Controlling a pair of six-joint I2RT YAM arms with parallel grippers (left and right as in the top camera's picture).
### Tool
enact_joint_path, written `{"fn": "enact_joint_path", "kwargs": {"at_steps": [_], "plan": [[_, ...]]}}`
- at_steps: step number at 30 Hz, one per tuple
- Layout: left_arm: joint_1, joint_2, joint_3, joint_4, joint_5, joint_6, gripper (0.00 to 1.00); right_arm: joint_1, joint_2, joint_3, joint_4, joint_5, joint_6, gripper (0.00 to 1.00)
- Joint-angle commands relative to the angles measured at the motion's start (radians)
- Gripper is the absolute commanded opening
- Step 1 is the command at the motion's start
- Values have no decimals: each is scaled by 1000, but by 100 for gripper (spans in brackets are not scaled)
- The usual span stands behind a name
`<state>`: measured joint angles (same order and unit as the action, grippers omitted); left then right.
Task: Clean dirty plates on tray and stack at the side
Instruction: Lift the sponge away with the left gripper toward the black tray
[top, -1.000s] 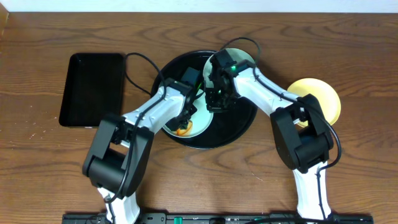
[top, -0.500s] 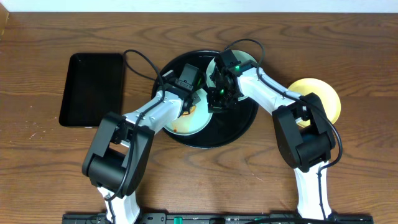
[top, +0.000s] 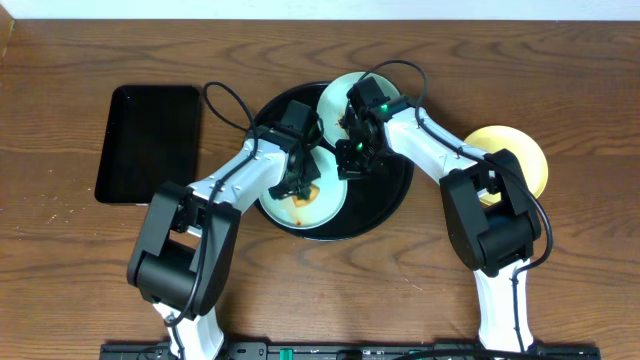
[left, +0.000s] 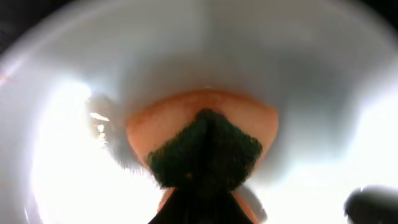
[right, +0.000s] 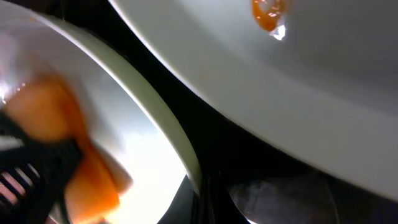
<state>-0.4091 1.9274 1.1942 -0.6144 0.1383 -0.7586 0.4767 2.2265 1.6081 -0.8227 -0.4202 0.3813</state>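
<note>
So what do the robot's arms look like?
The left arm and right arm are smooth white tubes linked by chunky black joints. A thin black cable loops off each arm. A tiny green light glows on the right arm.

Round black tray (top: 382, 200), pale blue-green plate (top: 312, 208) with orange-brown sauce streak flat inside, second plate (top: 335, 98) at far rim, yellow plate (top: 520, 155) on table, right.

Brown wood-grain table (top: 70, 270) — evenly lit.
</note>
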Motion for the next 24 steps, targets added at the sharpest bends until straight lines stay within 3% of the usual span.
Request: {"fn": "enact_joint_path", "kwargs": {"at_steps": [1,11,17,24], "plan": [[-1,105,-74,-74,214,102,8,9,51,-40,-4,49,6,1],[177,70,110,-131,213,191,7,9,51,-40,-5,49,6,1],[310,-57,231,-229,248,280,8,9,51,-40,-7,49,5,1],[402,-208,239,-238,266,296,7,9,38,-39,4,15,-47,1]]}}
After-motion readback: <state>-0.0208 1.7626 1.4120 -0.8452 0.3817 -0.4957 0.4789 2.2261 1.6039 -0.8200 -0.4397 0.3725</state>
